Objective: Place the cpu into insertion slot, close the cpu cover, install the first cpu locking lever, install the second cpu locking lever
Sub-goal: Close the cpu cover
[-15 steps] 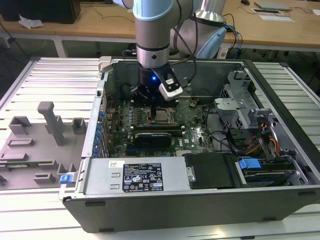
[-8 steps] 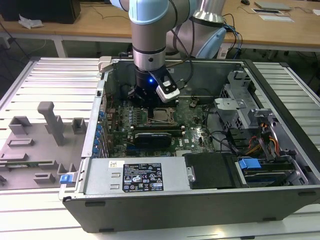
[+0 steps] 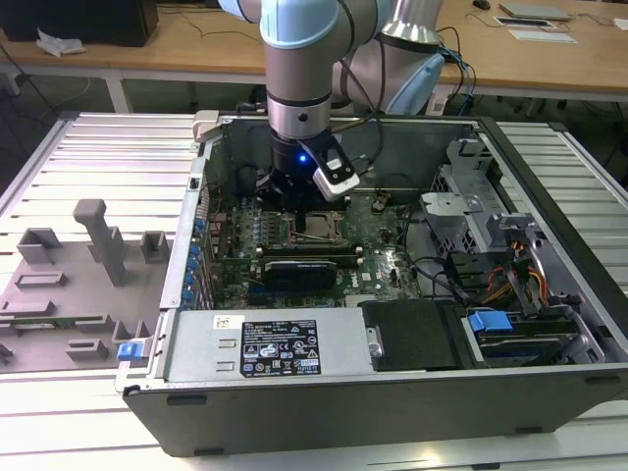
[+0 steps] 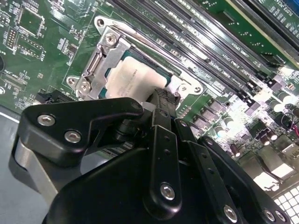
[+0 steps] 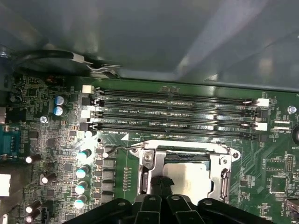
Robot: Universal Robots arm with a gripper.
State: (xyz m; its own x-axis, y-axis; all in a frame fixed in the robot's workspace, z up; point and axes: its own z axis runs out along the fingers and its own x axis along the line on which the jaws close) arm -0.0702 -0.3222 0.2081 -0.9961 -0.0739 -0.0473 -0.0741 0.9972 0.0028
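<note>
Down inside the computer case (image 3: pixel 392 407), the gripper (image 4: pixel 166 97) has its tips pressed together, touching one edge of the cpu (image 4: pixel 133 79). The cpu lies flat in the insertion slot (image 5: pixel 184 157) on the green motherboard (image 5: pixel 275 154). The cpu cover (image 4: pixel 100 58) lies shut over it, beside the long black memory slots (image 5: pixel 173 112).

Robotics lab or workshop: slatted aluminium worktop (image 3: pixel 88 147), grey plastic fixture blocks (image 3: pixel 98 240), long wooden desks (image 3: pixel 196 44) behind, trailing blue cables (image 3: pixel 461 64).
</note>
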